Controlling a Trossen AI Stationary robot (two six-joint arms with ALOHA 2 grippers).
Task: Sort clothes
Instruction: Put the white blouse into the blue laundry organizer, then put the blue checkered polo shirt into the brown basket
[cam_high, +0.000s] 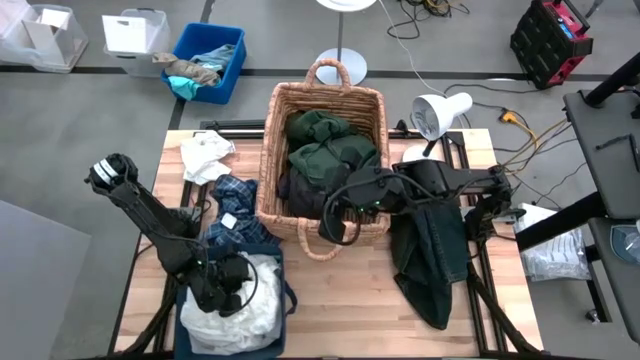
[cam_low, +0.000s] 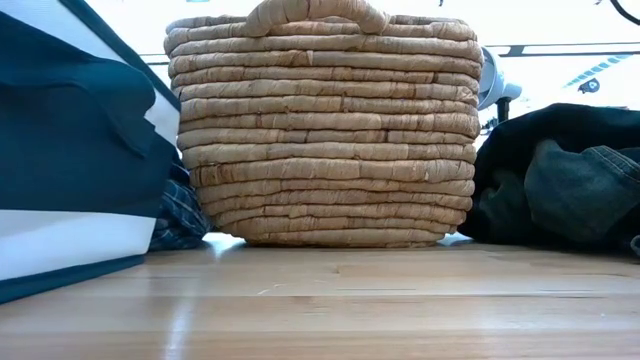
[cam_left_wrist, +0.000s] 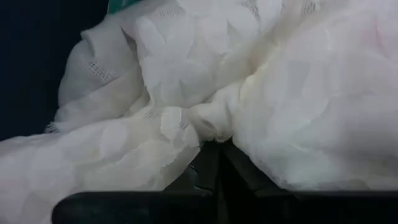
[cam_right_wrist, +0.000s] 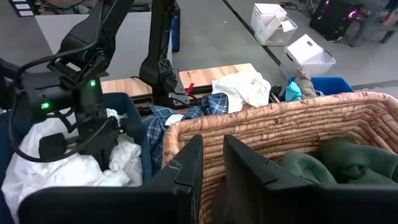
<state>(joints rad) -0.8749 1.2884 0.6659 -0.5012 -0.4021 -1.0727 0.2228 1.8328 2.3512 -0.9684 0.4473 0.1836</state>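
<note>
A navy bin (cam_high: 283, 300) at the table's near left holds white garments (cam_high: 250, 310). My left gripper (cam_high: 228, 282) reaches down into it, shut on a white garment (cam_left_wrist: 186, 81). A wicker basket (cam_high: 272, 150) in the middle holds dark green garments (cam_high: 330, 145) and a black one (cam_high: 298, 190). My right gripper (cam_right_wrist: 212, 165) is open and empty over the basket's near right rim (cam_right_wrist: 261, 134). A plaid garment (cam_high: 238, 205) lies between bin and basket. A white garment (cam_high: 205, 155) lies at the far left. A dark garment (cam_high: 430, 255) lies right of the basket, under the right arm. My left gripper pinches a bunched fold of the white garment (cam_left_wrist: 208, 124) between its two fingers. The fingers come from above, pointing down into the bin. The garment lies on the other white clothes in the bin, slack.
On the floor beyond the table stand a blue bin with teal and beige rags (cam_high: 205, 60) and clear plastic boxes (cam_high: 135, 30). A white lamp (cam_high: 440, 110) stands at the table's far right. Bare wood (cam_high: 340, 300) shows near the front edge.
</note>
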